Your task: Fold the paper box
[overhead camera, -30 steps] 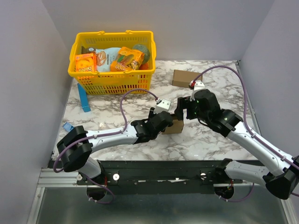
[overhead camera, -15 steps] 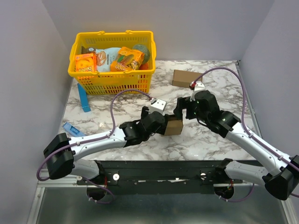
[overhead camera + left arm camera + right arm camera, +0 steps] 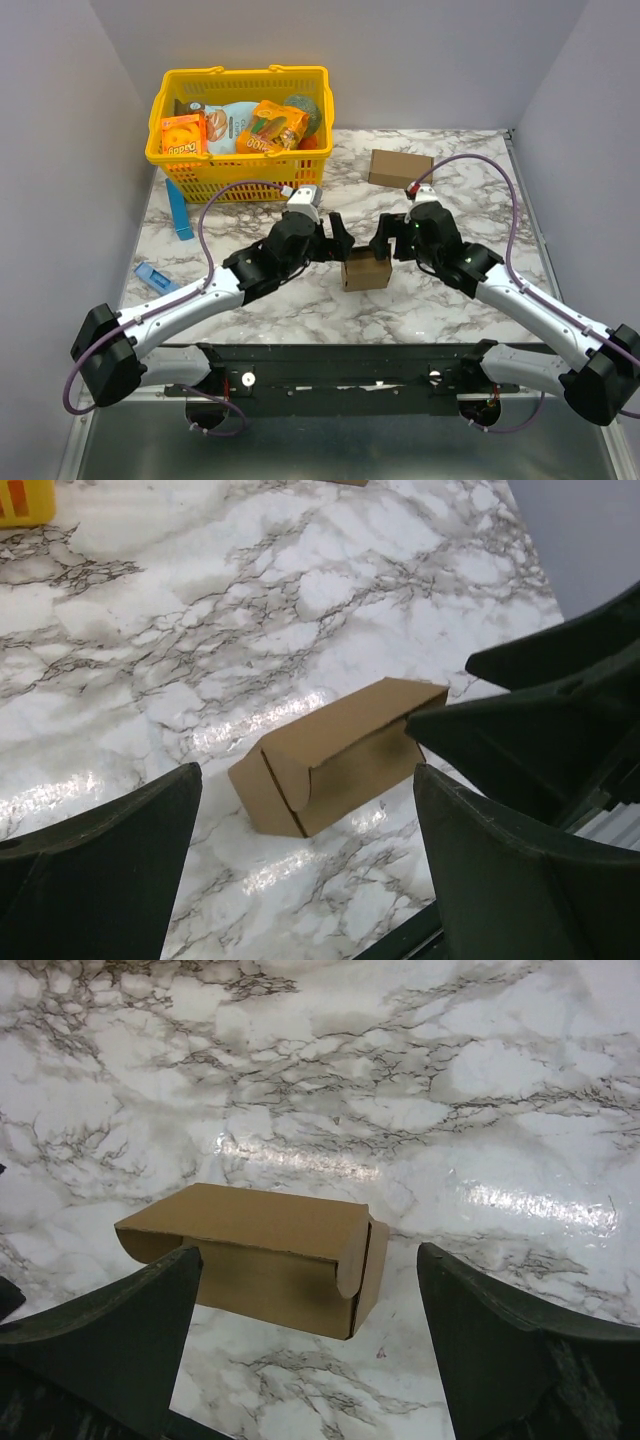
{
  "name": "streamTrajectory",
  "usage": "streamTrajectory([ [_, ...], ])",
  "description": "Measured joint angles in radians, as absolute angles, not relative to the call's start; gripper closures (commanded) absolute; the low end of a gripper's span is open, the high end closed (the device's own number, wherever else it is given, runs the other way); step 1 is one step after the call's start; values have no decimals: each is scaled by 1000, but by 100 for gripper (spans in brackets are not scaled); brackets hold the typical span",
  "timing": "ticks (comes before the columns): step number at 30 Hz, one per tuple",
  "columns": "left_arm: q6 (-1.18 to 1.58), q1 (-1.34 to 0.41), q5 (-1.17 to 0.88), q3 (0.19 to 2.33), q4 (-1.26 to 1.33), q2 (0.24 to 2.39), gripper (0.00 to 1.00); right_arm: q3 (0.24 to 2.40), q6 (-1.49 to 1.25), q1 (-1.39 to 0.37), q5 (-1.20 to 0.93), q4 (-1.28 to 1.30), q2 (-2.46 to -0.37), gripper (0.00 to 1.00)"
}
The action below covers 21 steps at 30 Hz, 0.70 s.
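The paper box (image 3: 365,270) is a small, not fully closed brown carton lying on the marble table between the two arms. My left gripper (image 3: 338,230) hovers just off its left far corner, open and empty. My right gripper (image 3: 385,237) hovers just off its right far corner, also open and empty. In the left wrist view the box (image 3: 330,755) lies flat beyond and between the spread fingers of the left gripper (image 3: 308,775), untouched. In the right wrist view the box (image 3: 260,1255) lies between the wide fingers of the right gripper (image 3: 308,1252), its untucked end flap facing right.
A yellow basket (image 3: 240,76) with orange snack packs stands at the back left. A longer brown carton (image 3: 400,168) lies at the back right. A blue strip (image 3: 180,210) leans by the basket and a small blue item (image 3: 148,272) lies near the left edge. Grey walls close in both sides.
My left gripper has opened, let go of the box and pulled back up. The box now rests alone on the table. The right gripper has barely shifted.
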<state>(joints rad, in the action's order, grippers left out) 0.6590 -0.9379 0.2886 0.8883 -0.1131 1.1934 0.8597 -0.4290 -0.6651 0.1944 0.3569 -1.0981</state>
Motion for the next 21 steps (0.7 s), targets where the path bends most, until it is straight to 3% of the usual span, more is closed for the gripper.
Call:
streamTrajectory([
  [17, 775, -813, 120, 871, 15, 1359, 14, 815, -465, -620, 197, 275, -1113, 8],
  [21, 781, -810, 112, 861, 28, 1375, 22, 793, -471, -615, 197, 263, -1120, 11],
])
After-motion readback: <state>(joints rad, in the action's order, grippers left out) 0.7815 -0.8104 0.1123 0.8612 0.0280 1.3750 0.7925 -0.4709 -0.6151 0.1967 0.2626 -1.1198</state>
